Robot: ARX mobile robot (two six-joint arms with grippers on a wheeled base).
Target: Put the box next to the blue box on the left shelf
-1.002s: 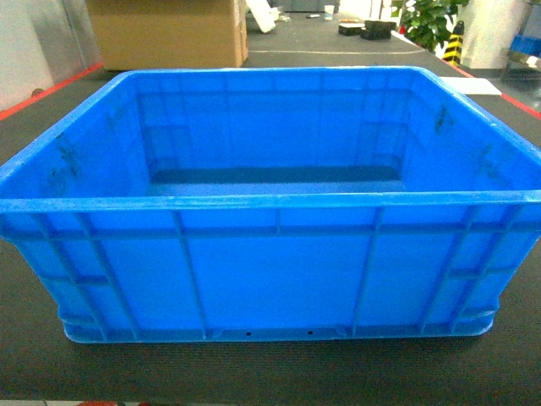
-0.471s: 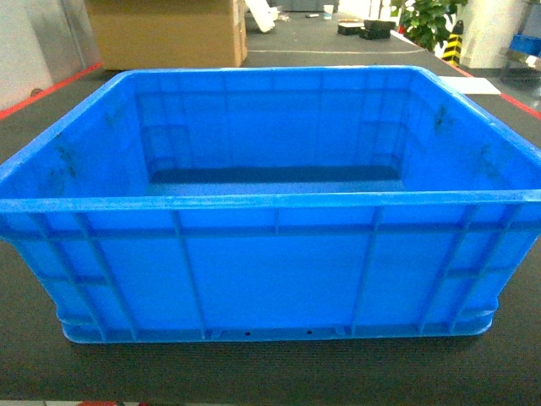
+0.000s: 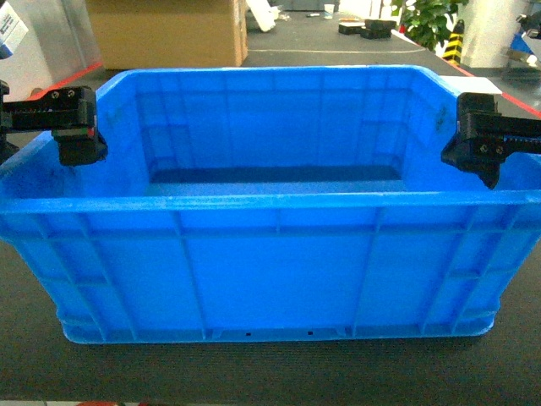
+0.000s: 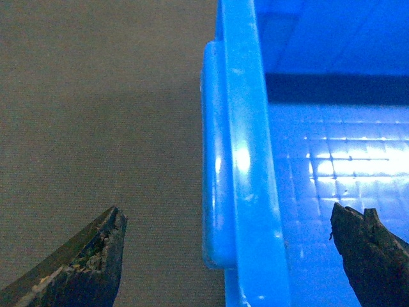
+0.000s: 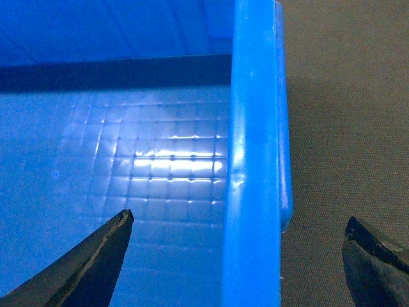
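The box [image 3: 270, 262], a large bright blue open crate, stands on a dark mat and fills the head view. My left gripper [image 3: 78, 139] is open over its left wall. In the left wrist view the left gripper [image 4: 227, 217] has one finger outside over the mat and one inside, with the rim [image 4: 246, 160] between them and untouched. My right gripper [image 3: 478, 150] is open over the right wall. In the right wrist view the right gripper [image 5: 236, 220] straddles the rim [image 5: 255, 128] the same way. The left shelf and the other blue box are out of view.
A big cardboard carton [image 3: 165, 34] stands behind the crate at the back left. A green plant [image 3: 427, 21] and small dark items are at the back right. A white sheet [image 3: 475, 85] lies near the crate's far right corner. Red floor lines run along both sides.
Both grippers have come into the head view, one over each side wall of the crate. The crate has not moved.
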